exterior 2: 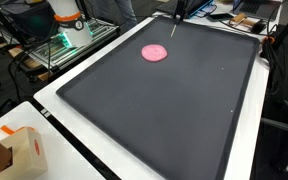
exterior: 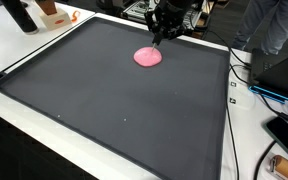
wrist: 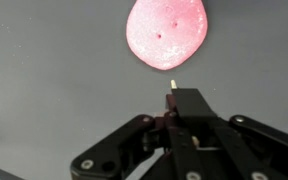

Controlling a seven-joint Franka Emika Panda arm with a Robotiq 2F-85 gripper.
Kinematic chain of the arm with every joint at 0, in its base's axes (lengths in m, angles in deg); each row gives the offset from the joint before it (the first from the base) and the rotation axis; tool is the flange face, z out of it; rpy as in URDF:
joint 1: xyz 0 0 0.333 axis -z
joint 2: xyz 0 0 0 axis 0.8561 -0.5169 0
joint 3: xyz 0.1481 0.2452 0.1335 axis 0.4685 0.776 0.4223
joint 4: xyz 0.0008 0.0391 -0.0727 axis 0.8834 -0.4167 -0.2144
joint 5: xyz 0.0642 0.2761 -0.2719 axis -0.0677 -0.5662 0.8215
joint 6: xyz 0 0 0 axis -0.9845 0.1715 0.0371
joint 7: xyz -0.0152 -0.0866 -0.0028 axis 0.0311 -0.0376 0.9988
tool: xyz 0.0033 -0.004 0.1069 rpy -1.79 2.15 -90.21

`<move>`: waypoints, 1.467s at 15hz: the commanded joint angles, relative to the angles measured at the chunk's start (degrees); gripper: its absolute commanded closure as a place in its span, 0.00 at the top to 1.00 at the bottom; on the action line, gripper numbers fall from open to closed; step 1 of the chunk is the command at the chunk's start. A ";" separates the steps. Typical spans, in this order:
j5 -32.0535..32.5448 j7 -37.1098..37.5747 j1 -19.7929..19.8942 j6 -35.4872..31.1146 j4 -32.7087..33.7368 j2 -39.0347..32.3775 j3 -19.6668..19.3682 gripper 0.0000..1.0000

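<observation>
A flat pink blob (exterior: pixel 148 57) lies on the dark grey mat (exterior: pixel 104 100) near its far edge. It also shows in an exterior view (exterior 2: pixel 155 53) and at the top of the wrist view (wrist: pixel 166 30), where two small dark holes mark its surface. My gripper (exterior: pixel 162 32) hangs just behind and above the blob; it shows in an exterior view (exterior 2: pixel 176 15) as well. In the wrist view its fingers (wrist: pixel 179 100) are shut on a thin pale stick (wrist: pixel 172 83). The stick's tip pokes out just short of the blob's edge.
The mat sits on a white table (exterior 2: pixel 59 85). An orange and white box (exterior 2: pixel 19 150) stands at a table corner. Cables and dark equipment (exterior: pixel 274 80) lie beside the mat. A person's legs (exterior: pixel 269 25) stand behind the table.
</observation>
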 commanded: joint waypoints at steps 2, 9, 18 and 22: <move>-4.32 -5.40 1.93 -1.55 -3.51 3.98 0.28 0.03; -9.23 -11.99 3.53 -0.77 -4.62 6.95 0.52 0.03; -9.00 -12.80 3.55 -0.01 -3.12 7.04 0.47 0.13; -9.00 -12.82 3.57 -0.01 -3.46 7.09 0.49 0.13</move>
